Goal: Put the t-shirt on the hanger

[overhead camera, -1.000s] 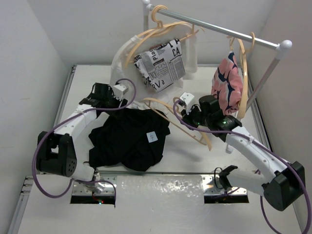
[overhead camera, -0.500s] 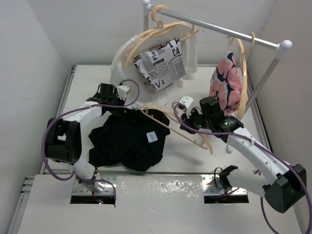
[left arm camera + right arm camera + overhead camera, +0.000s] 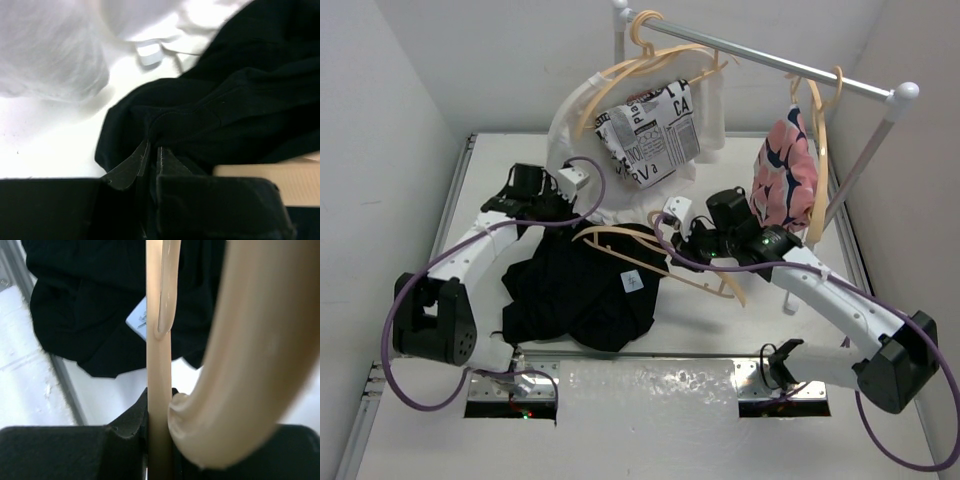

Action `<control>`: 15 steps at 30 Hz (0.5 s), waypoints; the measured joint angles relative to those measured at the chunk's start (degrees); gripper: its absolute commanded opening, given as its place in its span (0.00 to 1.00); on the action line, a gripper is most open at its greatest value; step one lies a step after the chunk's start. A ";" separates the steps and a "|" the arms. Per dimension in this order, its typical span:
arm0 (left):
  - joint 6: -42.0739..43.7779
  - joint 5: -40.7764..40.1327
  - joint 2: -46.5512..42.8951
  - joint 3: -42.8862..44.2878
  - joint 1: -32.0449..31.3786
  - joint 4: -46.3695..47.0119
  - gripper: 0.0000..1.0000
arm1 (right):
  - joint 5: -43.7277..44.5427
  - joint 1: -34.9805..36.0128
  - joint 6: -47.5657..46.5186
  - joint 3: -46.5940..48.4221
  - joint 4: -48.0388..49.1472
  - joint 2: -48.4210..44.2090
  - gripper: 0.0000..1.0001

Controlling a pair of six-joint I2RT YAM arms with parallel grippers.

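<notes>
My left claw point(image 3: 151, 150) is clenched on a fold at the far edge of the plain black short-sleeved t-shirt point(image 3: 570, 290). The shirt lies crumpled on the white table point(image 3: 700, 325) in front of my left arm. My right claw point(image 3: 160, 410) is clamped on the thin pale tan clothes hanger point(image 3: 159, 355), holding it well above the table, with one curved arm reaching over the shirt's far right part.

I judge the shirt to be light, limp and soft. It will sag and bunch wherever I lift it, so one pinch will not open it up. The neck opening or a shoulder seam would be the best hold, but in this heap I cannot tell where either is. The hanger looks stiff, smooth and slim, and it could twist in my grip if the cloth drags on it.

The small white label point(image 3: 633, 283) on the shirt carries a mark that looks like a "4". On the white newsprint-lettered garment point(image 3: 650, 130) hanging from the rail point(image 3: 770, 60) behind, I can make out large letters "CA"; the rest is broken by folds. The pink-and-navy patterned garment point(image 3: 785, 175) shows no writing.
</notes>
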 measured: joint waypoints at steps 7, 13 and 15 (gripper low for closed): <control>6.05 5.27 -4.57 0.72 -0.31 -5.40 0.00 | 3.61 0.63 -2.64 5.40 -1.14 2.03 0.00; 9.44 7.54 -5.97 1.84 -0.31 -7.78 0.00 | 6.12 0.94 -4.74 7.72 -3.39 4.24 0.00; 10.01 8.15 -5.97 1.92 -0.31 -8.17 0.00 | 6.80 1.05 -5.07 7.76 -3.93 4.52 0.00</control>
